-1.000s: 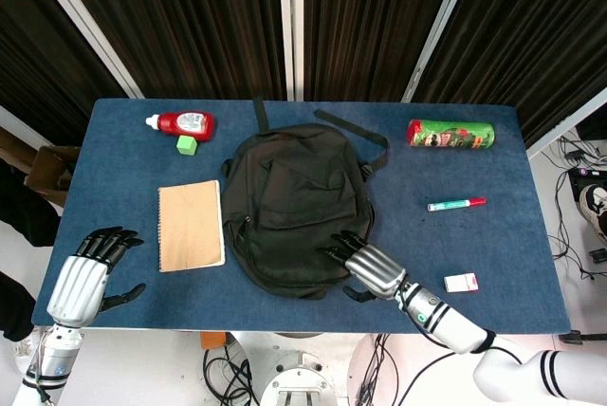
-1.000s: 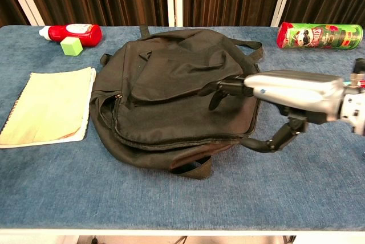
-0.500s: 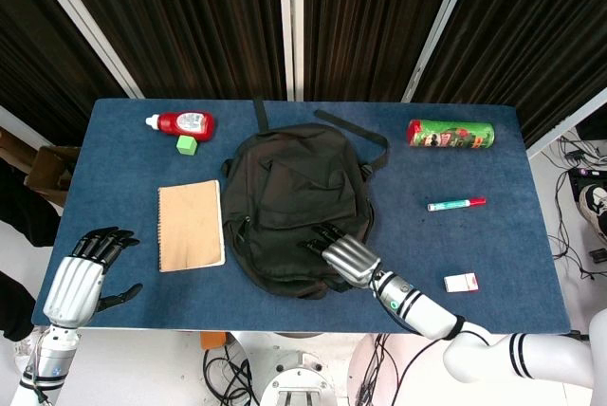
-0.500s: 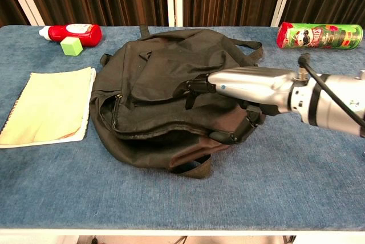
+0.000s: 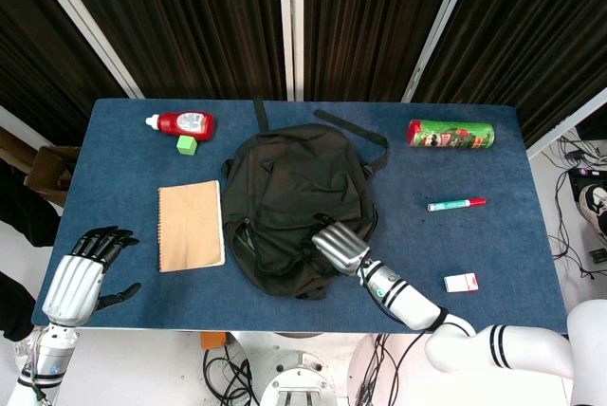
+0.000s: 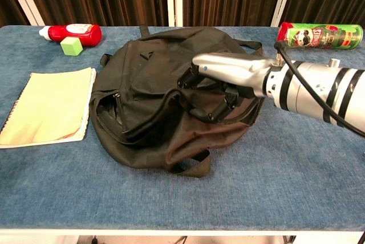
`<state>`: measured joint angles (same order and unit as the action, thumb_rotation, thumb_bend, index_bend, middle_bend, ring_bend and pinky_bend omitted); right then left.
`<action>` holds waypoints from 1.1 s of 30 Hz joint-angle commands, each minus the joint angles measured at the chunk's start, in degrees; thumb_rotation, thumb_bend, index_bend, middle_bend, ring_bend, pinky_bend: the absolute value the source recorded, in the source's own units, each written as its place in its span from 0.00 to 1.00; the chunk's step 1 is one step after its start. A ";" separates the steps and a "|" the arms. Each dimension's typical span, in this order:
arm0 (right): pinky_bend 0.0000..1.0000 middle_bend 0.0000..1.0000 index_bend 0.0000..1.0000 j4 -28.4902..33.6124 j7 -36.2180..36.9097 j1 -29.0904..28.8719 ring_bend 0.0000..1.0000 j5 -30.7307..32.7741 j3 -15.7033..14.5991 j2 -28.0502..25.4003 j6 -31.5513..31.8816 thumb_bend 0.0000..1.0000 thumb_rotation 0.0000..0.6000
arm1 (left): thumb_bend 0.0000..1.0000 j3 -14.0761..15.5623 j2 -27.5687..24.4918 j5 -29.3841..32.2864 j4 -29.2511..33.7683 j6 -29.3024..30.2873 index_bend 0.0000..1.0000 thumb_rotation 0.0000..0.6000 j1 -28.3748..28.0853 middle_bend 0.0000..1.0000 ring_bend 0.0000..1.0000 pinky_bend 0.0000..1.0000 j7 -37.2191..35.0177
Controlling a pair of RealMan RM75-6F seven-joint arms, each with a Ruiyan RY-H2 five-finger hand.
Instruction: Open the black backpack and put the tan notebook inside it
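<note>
Blue table (image 5: 531, 264), dark curtains behind | head view: black backpack (image 5: 296, 193) mid-table, tan notebook (image 5: 190, 225) just left; left hand (image 5: 87, 268) spread, idle | chest view: right hand (image 6: 219, 78) grips backpack's bunched fabric.

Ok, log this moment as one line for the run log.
right hand: grips black fabric backpack front flap | left hand: open, idle | tan spiral notebook: on table, outside

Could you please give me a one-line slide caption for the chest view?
Right hand lifts the black backpack flap beside the tan notebook.
</note>
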<state>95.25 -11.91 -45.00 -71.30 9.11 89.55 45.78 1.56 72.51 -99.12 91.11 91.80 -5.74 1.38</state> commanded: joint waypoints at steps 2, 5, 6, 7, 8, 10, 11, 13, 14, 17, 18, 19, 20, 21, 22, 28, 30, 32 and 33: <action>0.17 0.55 0.64 0.83 2.49 -0.52 0.29 3.47 2.02 -0.16 -0.35 0.46 1.00 | 0.07 0.04 -0.43 -0.02 -0.18 -1.30 0.31 1.00 -0.76 0.24 0.19 0.21 0.35; 0.17 0.55 0.65 0.85 3.25 -0.88 0.30 7.39 3.58 0.85 0.08 0.47 1.00 | 0.07 0.08 -0.43 -0.03 -0.34 -2.68 0.31 1.00 -1.51 0.24 0.19 0.21 0.56; 0.17 0.55 0.66 1.28 3.93 -1.16 0.30 9.24 4.22 0.97 -0.37 0.46 1.00 | 0.07 0.07 -0.41 -0.04 -0.36 -3.10 0.31 1.00 -1.77 0.24 0.19 0.21 0.66; 0.17 0.55 0.66 1.66 4.54 -1.42 0.30 10.44 4.62 0.83 -0.98 0.46 1.00 | 0.07 0.08 -0.40 -0.10 -0.34 -3.34 0.31 1.00 -1.93 0.24 0.19 0.22 0.73; 0.17 0.54 0.66 2.06 5.16 -1.67 0.30 11.54 4.92 0.51 -1.74 0.46 1.00 | 0.07 0.13 -0.38 -0.20 -0.33 -3.51 0.31 1.00 -2.06 0.24 0.19 0.21 0.80; 0.17 0.53 0.65 2.78 5.94 -2.22 0.29 13.30 5.31 -0.40 -2.96 0.45 1.00 | 0.07 0.34 -0.32 -0.61 -0.36 -3.80 0.31 1.00 -2.29 0.24 0.19 0.21 0.98; 0.17 0.53 0.64 2.92 5.94 -2.39 0.29 13.67 5.28 -0.75 -3.16 0.45 1.00 | 0.06 0.42 -0.27 -0.75 -0.39 -3.86 0.31 1.00 -2.34 0.24 0.19 0.21 1.05; 0.17 0.51 0.61 3.34 5.85 -2.74 0.29 14.33 5.04 -1.63 -3.64 0.46 1.00 | 0.07 0.61 -0.12 -0.97 -0.53 -3.98 0.31 1.00 -2.42 0.24 0.19 0.22 1.17; 0.17 0.51 0.60 3.57 5.97 -2.85 0.29 14.60 4.96 -2.00 -3.85 0.47 1.00 | 0.07 0.66 -0.06 -0.99 -0.57 -4.04 0.31 1.00 -2.45 0.24 0.19 0.21 1.14; 0.17 0.50 0.57 4.26 6.11 -3.24 0.29 15.01 4.57 -3.38 -4.57 0.49 1.00 | 0.07 0.72 0.15 -1.07 -0.75 -3.96 0.31 1.00 -2.49 0.24 0.19 0.21 1.00; 0.17 0.49 0.56 4.47 6.02 -3.43 0.29 15.11 4.37 -3.90 -4.80 0.52 1.00 | 0.06 0.74 0.22 -1.13 -0.81 -3.90 0.31 1.00 -2.50 0.24 0.19 0.21 0.99; 0.16 0.49 0.55 4.66 5.93 -3.64 0.29 15.16 4.20 -4.38 -5.15 0.54 1.00 | 0.06 0.78 0.26 -1.19 -0.85 -3.88 0.31 1.00 -2.51 0.24 0.19 0.21 0.99; 0.16 0.48 0.54 4.85 5.90 -3.84 0.29 15.30 4.09 -4.82 -5.48 0.56 1.00 | 0.06 0.80 0.30 -1.25 -0.88 -3.85 0.31 1.00 -2.52 0.24 0.19 0.21 1.00; 0.15 0.48 0.52 4.99 5.91 -4.01 0.29 15.46 4.04 -5.14 -5.60 0.59 1.00 | 0.06 0.81 0.35 -1.28 -0.90 -3.81 0.31 1.00 -2.53 0.24 0.19 0.22 1.01; 0.15 0.47 0.52 5.08 5.88 -4.19 0.29 15.58 3.98 -5.35 -5.55 0.59 1.00 | 0.07 0.83 0.40 -1.33 -0.95 -3.78 0.31 1.00 -2.55 0.24 0.19 0.22 1.02; 0.15 0.48 0.52 4.43 5.46 -5.36 0.29 16.75 3.76 -4.69 -4.74 0.60 1.00 | 0.07 0.87 0.54 -1.40 -1.11 -3.99 0.31 1.00 -2.78 0.24 0.19 0.21 1.38; 0.15 0.48 0.54 3.86 5.80 -5.34 0.29 17.74 4.34 -3.59 -3.15 0.60 1.00 | 0.06 0.90 0.66 -1.36 -1.44 -4.35 0.31 1.00 -2.97 0.24 0.19 0.21 1.42; 0.15 0.48 0.57 3.14 6.62 -4.98 0.29 20.26 5.59 -1.77 -0.23 0.60 1.00 | 0.06 0.79 1.15 -1.14 -2.47 -5.10 0.31 1.00 -3.44 0.24 0.19 0.21 1.16; 0.15 0.48 0.58 2.96 7.09 -4.75 0.29 21.94 6.32 -0.90 1.24 0.60 1.00 | 0.06 0.72 1.47 -1.01 -3.09 -5.41 0.31 1.00 -3.65 0.24 0.19 0.21 0.89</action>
<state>98.96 -5.78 -50.12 -52.23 13.99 86.74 44.21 2.38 73.58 -100.32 88.69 86.86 -9.06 2.56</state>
